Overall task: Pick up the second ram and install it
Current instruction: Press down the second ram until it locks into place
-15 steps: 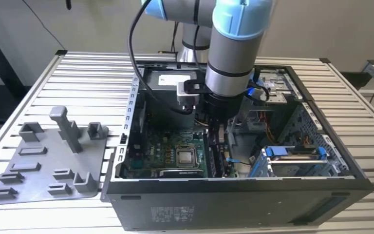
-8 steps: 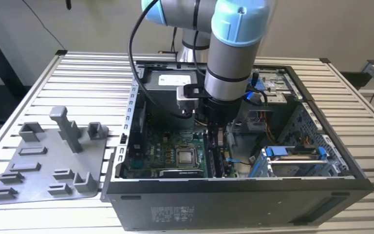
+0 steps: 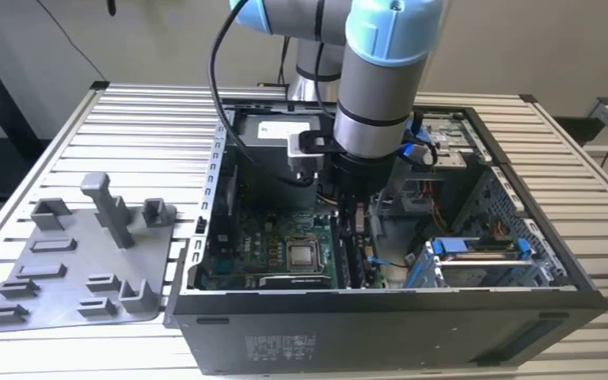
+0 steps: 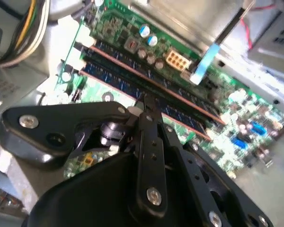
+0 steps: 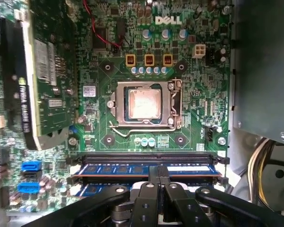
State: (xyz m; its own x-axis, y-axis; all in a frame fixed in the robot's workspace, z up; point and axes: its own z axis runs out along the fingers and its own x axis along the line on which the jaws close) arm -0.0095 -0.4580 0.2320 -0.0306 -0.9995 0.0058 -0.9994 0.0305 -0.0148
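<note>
Slatted metal table (image 3: 61,142) before plain pale wall (image 3: 146,39)

From my exterior view the arm (image 3: 378,87) runs out of the top edge and blocks the case (image 3: 389,317) interior behind it, so I can't see the gripper's (image 3: 351,207) tips down among the slots. In the first wrist view the gripper (image 5: 157,174) covers the middle of the second ram (image 5: 146,176), and I can't tell whether the stick is fully seated
</note>
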